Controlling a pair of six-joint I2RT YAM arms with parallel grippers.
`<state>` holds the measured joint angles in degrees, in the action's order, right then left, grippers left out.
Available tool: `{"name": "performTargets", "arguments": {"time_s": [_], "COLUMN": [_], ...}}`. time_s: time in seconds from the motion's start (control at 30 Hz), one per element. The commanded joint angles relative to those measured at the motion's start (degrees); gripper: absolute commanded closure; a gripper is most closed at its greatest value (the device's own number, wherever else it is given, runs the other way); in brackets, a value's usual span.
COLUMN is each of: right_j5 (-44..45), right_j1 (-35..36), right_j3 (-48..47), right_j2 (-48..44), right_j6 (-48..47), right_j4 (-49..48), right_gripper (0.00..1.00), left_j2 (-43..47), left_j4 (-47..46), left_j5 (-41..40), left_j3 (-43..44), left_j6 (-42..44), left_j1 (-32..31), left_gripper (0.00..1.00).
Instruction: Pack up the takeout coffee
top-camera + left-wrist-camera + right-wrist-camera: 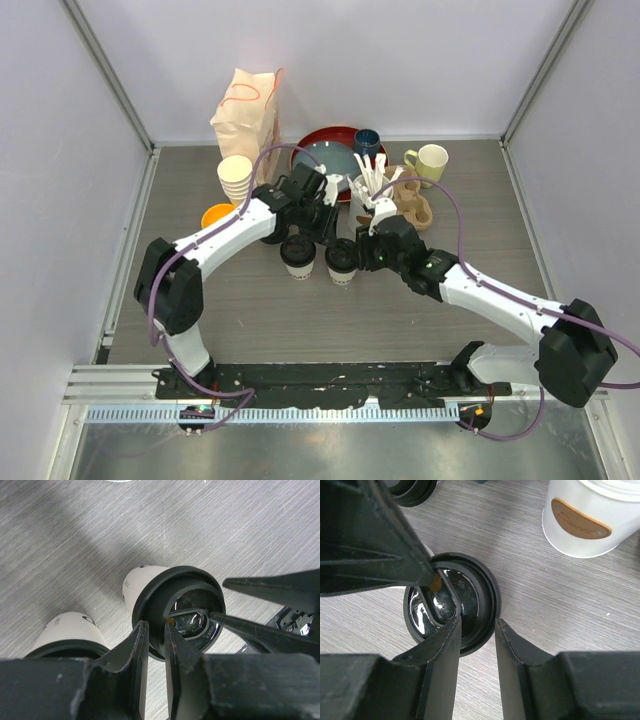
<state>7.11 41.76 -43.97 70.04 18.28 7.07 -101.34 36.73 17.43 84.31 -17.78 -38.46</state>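
Two cream-white takeout coffee cups with black sip lids stand side by side mid-table: the left cup (298,256) and the right cup (341,262). Both grippers are at the right cup. My left gripper (334,232) (156,636) is slightly open at its lid's rim (150,610), one finger outside and one inside. My right gripper (362,250) (477,630) is partly open and straddles the opposite rim of the same lid (470,595), with a gap outside the rim. The left cup (70,632) stands free beside it.
Behind the cups are a brown paper bag (248,105), a stack of paper cups (235,180), an orange bowl (215,215), a red plate (325,140), a dark teal mug (367,142), a yellow-green mug (432,160), a cardboard carrier (412,203) and a white utensil cup (585,520).
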Motion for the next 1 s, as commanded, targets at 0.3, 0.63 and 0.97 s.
{"name": "performTargets", "arguments": {"time_s": [0.3, 0.63, 0.97], "right_j5": [-6.4, -10.2, -11.9], "right_j1": [-3.6, -4.2, -4.2], "right_j3": [-4.8, -8.0, -7.2], "right_j2": [3.7, 3.0, 0.9], "right_j6": [-10.3, -12.5, -10.7], "right_j4": [0.0, 2.8, 3.1], "right_gripper": [0.61, 0.50, 0.41], "left_j2": [5.1, 6.9, 8.7], "left_j4": [2.6, 4.6, 4.0], "left_j5": [4.9, 3.8, 3.1], "left_j3": [-4.9, -1.6, -1.8], "left_j6": [0.5, 0.8, 0.3], "left_j1": [0.0, 0.6, 2.1], "left_gripper": [0.74, 0.67, 0.63]}}
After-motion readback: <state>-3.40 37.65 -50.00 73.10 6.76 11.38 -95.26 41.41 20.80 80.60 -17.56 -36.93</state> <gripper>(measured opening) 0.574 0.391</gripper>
